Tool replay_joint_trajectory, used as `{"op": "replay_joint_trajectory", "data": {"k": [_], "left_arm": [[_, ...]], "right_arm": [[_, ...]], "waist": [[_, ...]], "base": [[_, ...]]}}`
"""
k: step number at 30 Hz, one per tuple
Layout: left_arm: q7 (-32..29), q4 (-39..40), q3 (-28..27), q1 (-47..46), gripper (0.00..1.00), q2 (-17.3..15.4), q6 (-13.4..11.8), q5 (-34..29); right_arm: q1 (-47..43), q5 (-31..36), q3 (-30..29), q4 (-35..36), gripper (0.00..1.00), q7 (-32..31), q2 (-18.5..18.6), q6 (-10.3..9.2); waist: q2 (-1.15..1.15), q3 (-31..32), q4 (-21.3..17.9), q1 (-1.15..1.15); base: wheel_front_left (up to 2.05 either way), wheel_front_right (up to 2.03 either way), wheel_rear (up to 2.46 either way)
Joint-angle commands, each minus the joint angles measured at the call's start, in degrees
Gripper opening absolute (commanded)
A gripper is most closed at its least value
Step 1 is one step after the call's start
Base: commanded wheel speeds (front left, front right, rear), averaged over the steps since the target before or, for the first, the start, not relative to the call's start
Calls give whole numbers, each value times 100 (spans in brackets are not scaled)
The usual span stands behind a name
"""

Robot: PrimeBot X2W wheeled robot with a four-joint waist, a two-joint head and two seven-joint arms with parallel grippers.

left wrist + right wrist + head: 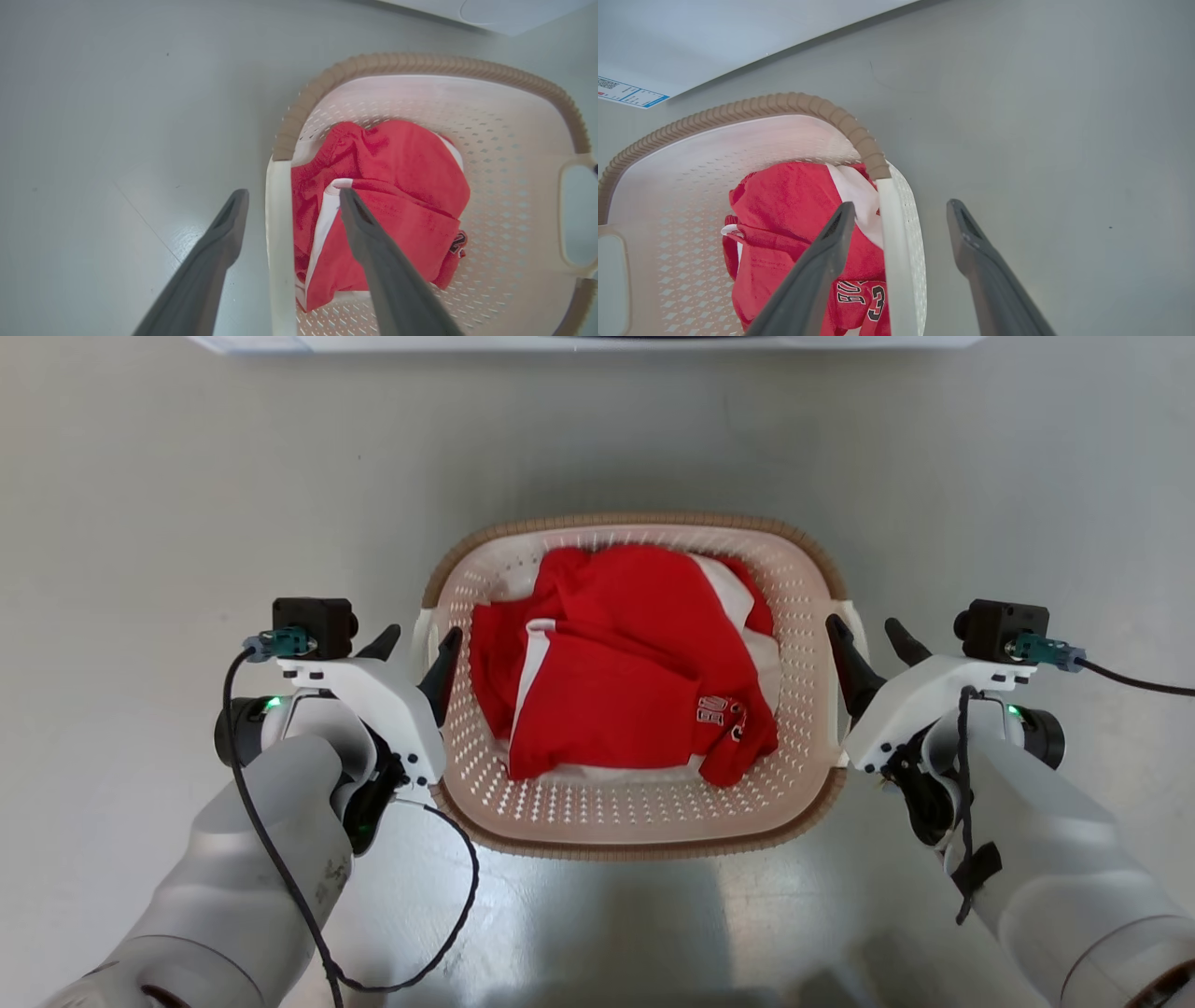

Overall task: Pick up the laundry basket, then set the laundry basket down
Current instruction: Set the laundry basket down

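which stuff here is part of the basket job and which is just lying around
On the job: laundry basket; left gripper, open astride its left side; right gripper, open astride its right side.
Just there: red and white clothes inside the basket; white appliance beyond it; grey floor.

Crumpled red-and-white fabric garment [784, 219] – black, white-edged numeral "3" beside partly folded letters, perhaps "BU", blue-edged white paper sticker [627, 92] on a pale appliance panel – print too small to read

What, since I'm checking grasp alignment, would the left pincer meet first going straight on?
Likely the laundry basket's white side handle, lying between the open left pincer's fingers; depth is unclear.
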State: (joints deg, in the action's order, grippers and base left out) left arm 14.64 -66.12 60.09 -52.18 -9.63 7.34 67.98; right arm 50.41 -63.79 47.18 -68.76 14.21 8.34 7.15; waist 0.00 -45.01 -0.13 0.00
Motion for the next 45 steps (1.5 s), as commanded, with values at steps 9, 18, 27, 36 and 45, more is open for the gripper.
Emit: {"op": "replay_joint_trajectory", "data": {"k": [9,18,27,36,45], "left_arm": [[35,512,-1007,568,100,-354,14,-768],[35,1167,-2222,1325,100,-416,14,-1805],[36,1823,-3207,2050,100,-313,14,-2738],[36,2422,-3951,2754,100,-174,14,-3310],[36,3378,-4653,3343,100,-22,14,-3685]], "right_arm": [[-765,314,-212,332,100,79,24,34],[-1309,1005,-928,911,100,79,169,34],[-1916,1821,-1711,1546,100,79,214,34],[-2577,2544,-2446,2311,100,79,128,34],[-3067,3160,-3132,3098,100,79,121,34]], "waist": [[0,1019,-146,0],[0,2012,-234,0],[0,2790,-249,0],[0,3533,-240,0],[0,3959,-219,0]], "base": [[0,0,0],[0,0,0],[0,0,0],[0,0,0],[0,0,0]]}}
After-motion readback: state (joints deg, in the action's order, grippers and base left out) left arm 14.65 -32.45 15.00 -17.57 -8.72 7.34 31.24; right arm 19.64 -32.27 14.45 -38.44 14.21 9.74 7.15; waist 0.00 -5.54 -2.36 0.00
